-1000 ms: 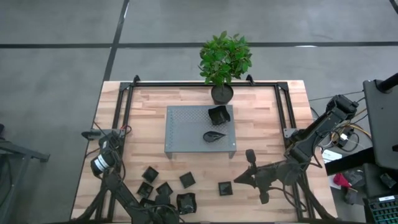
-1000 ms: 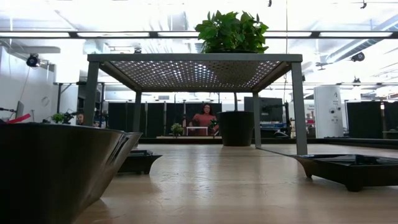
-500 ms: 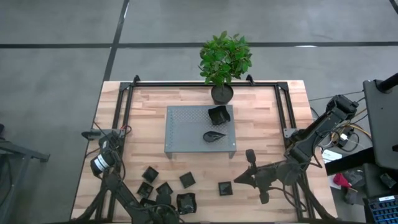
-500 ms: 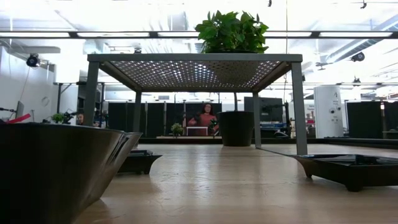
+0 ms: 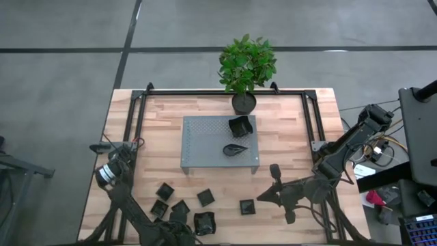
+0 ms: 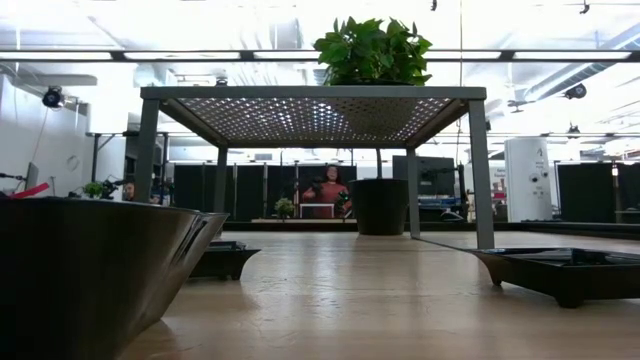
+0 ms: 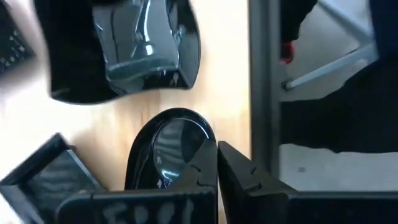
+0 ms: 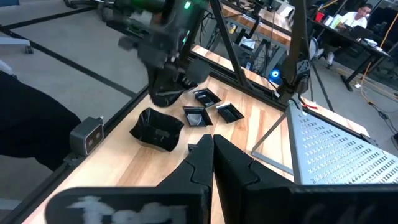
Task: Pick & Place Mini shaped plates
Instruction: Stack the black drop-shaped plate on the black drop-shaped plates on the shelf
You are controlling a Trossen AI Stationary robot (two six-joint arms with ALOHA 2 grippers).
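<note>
Several black mini shaped plates (image 5: 180,207) lie flat at the near left of the wooden table, and one more (image 5: 247,206) lies nearer the middle. Two others (image 5: 240,126) sit on the grey perforated platform (image 5: 205,140). My left gripper (image 7: 217,149) is at the table's near edge, left of the middle, pointing steeply down, shut on a rounded plate (image 7: 165,146). My right gripper (image 5: 261,198) hovers shut and empty near the front edge, to the right of the plates. My left gripper has the rounded plate's rim (image 7: 208,134) pinched between its two fingers, coming from above and pointing steeply down. The plate lies to one side of the fingers. In the right wrist view it shows as a dark shape (image 8: 166,96) under the gripper, just above the wood.
A larger black dish (image 5: 203,222) lies beside the left gripper. A potted plant (image 5: 244,102) stands at the far edge behind the platform. A black metal frame (image 5: 133,130) runs along the table's sides. Bare wood (image 5: 293,137) lies right of the platform.
My left arm has risen a little, and its upper part has swung slightly toward the table's left edge. The right arm has kept still.
</note>
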